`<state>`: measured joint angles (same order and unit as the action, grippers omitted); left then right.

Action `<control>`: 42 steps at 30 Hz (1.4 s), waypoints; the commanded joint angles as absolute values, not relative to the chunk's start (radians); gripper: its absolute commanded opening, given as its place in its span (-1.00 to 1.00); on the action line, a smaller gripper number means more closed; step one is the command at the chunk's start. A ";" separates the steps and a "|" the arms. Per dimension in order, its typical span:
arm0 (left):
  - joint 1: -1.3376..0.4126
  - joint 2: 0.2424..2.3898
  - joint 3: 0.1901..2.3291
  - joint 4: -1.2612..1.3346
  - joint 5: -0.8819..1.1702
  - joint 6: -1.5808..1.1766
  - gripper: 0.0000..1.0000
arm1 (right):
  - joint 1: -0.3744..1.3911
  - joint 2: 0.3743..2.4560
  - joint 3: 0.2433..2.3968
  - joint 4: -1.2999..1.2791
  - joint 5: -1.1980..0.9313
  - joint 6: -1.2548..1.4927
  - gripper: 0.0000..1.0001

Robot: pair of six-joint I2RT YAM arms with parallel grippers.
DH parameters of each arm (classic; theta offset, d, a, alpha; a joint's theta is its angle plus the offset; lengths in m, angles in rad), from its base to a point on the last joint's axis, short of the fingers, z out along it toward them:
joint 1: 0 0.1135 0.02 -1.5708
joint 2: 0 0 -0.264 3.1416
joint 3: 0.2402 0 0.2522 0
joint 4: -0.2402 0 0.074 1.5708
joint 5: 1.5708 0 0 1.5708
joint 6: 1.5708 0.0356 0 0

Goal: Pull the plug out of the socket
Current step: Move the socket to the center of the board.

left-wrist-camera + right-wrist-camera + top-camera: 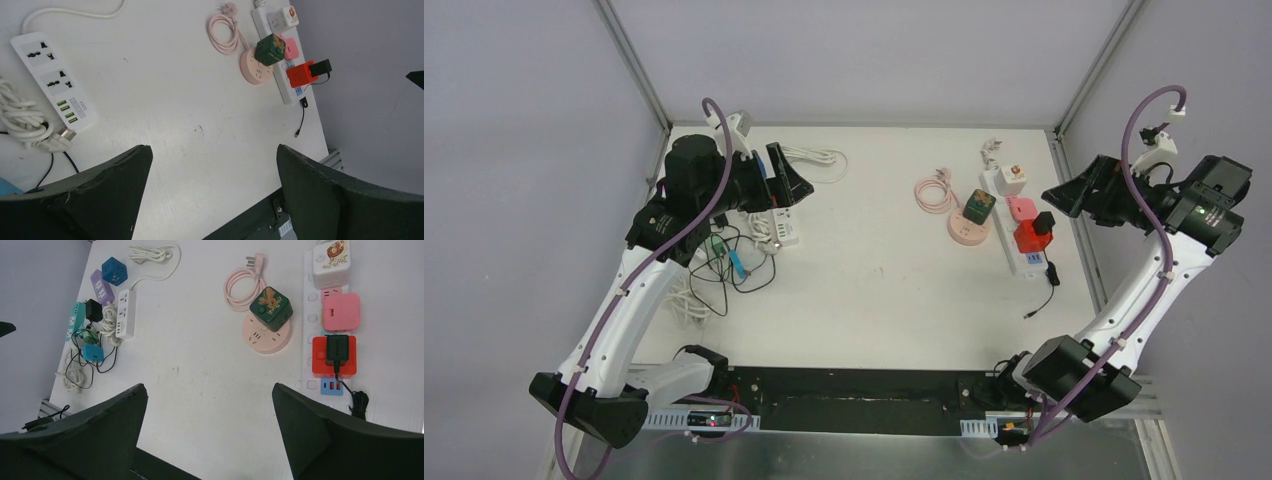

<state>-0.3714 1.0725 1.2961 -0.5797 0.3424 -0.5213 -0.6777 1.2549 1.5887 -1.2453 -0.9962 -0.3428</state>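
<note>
The task's thing, a small black plug [338,349] with a thin black cable, sits in a red cube-shaped adapter [320,360] that is itself seated near the near end of the long white power strip [311,297]. The right gripper [207,390] hangs above and to the side of the strip, its fingers spread wide and holding nothing. The left gripper [214,150], well away from the strip, is likewise wide open and empty.

To do the step well, the right gripper should probably descend over the strip, close across the plug's two flat sides and not the adapter, and pull straight along the pin axis. The adapter may lift with the plug; how firmly it is seated cannot be judged.

The right wrist view shows the plug's outline and cable square-on. The left wrist view, oblique, shows the plug standing proud of the adapter. Only the top view shows both arms clear of the strip.
</note>
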 commanded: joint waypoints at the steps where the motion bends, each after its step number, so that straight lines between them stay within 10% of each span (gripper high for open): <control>1: -0.365 1.057 1.298 -0.570 0.361 -0.555 0.98 | -0.686 1.196 1.564 -1.224 -1.026 -0.372 0.99; 29: -0.365 1.066 1.243 -0.532 0.446 -0.654 0.98 | -0.677 1.162 1.462 -1.220 -1.053 -0.390 0.99; 42: -0.367 1.087 1.173 -0.427 0.496 -0.767 0.98 | -0.413 1.179 1.429 -1.244 -0.868 -0.427 0.99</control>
